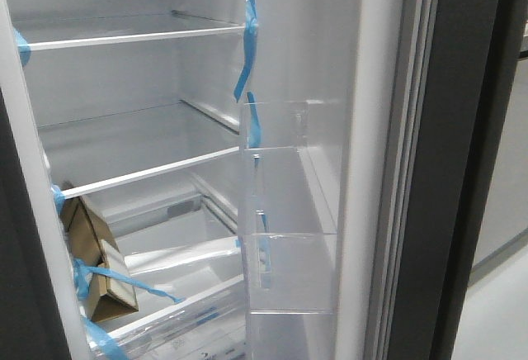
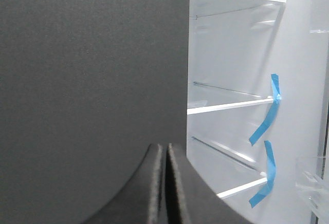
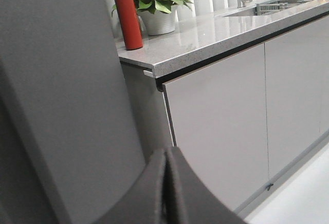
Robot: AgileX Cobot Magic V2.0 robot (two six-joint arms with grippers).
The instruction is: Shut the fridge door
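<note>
The fridge door (image 1: 388, 170) is standing wide open on the right of the front view. Its white inner side faces the camera, with a clear plastic door bin (image 1: 289, 269) clipped low on it, a grey seal (image 1: 412, 129) running down beside that, and the dark outer edge furthest right. Inside the fridge, white-edged glass shelves (image 1: 132, 38) sit one above the other with blue tape strips (image 1: 247, 38) stuck on their ends. A brown cardboard box (image 1: 95, 257) leans at the lower left (taped down too, by the look of it).

Left end effector (image 2: 165, 183): fingers pressed together, nothing between them. It's right up against a matte dark-grey panel (image 2: 92, 80), with the lit fridge interior to the right of it.

Right end effector (image 3: 167, 188): also fully closed and empty, just beside a grey panel (image 3: 56, 80). Further off there's a speckled worktop (image 3: 221, 29) carrying a red bottle (image 3: 127, 16) and a potted plant (image 3: 157, 3), over pale glossy cabinet doors (image 3: 216, 121).
</note>
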